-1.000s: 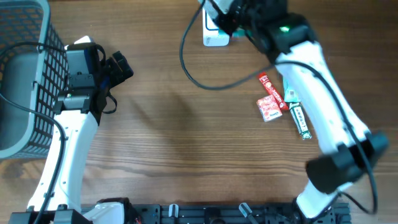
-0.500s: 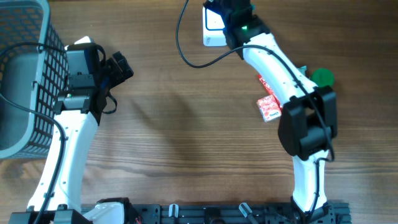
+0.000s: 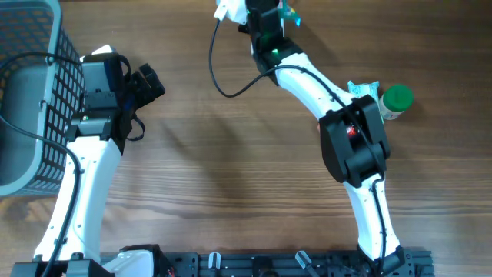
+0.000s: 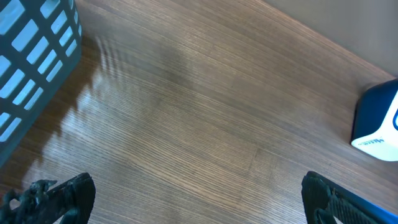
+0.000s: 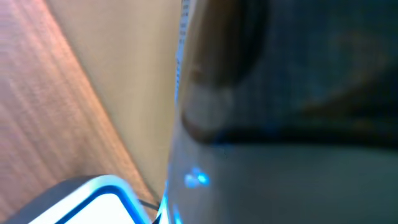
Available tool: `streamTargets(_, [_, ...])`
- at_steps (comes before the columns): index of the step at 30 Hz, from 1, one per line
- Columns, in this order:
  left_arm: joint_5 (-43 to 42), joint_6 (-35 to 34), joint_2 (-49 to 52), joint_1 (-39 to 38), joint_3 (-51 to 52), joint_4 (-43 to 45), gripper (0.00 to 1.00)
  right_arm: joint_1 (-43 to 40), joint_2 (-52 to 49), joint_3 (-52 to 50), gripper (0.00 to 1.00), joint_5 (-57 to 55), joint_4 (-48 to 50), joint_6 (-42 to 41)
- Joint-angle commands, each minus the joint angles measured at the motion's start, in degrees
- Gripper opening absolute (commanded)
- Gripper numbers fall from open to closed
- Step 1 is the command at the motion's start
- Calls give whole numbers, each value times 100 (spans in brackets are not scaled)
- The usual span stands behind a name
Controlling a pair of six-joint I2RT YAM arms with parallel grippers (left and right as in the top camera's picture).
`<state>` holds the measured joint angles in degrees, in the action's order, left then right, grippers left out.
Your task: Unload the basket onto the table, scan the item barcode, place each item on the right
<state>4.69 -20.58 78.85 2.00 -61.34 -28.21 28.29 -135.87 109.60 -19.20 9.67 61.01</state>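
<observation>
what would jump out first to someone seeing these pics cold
The right arm reaches across the table to its far edge, where the right gripper is shut, with a black cable looping beside it. Next comes the green-capped bottle on the right. At the far left, a grey basket stands beside the open left gripper.

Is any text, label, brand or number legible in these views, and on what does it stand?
Nothing can be read with confidence.
On the box, left wrist view: small blue print on its white face, too blurred to read.
On the packet beside the green-capped bottle, overhead view: print too small to read.
Right wrist view: blurred, no lettering shows.
</observation>
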Motion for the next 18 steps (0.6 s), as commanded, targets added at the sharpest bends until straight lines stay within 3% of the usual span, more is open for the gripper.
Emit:
streamTargets(1, [55, 85, -4, 26, -33, 15, 100, 138, -70, 48, 4, -160, -46, 35])
streamTargets(8, [55, 85, -4, 26, -33, 15, 100, 186, -70, 48, 4, -136, -726, 4])
streamTargets(12, [55, 85, -4, 26, -33, 17, 100, 188, -70, 48, 5, -133, -813, -732])
streamTargets(18, [55, 85, -4, 26, -33, 15, 100, 192, -70, 48, 4, -138, -850, -942])
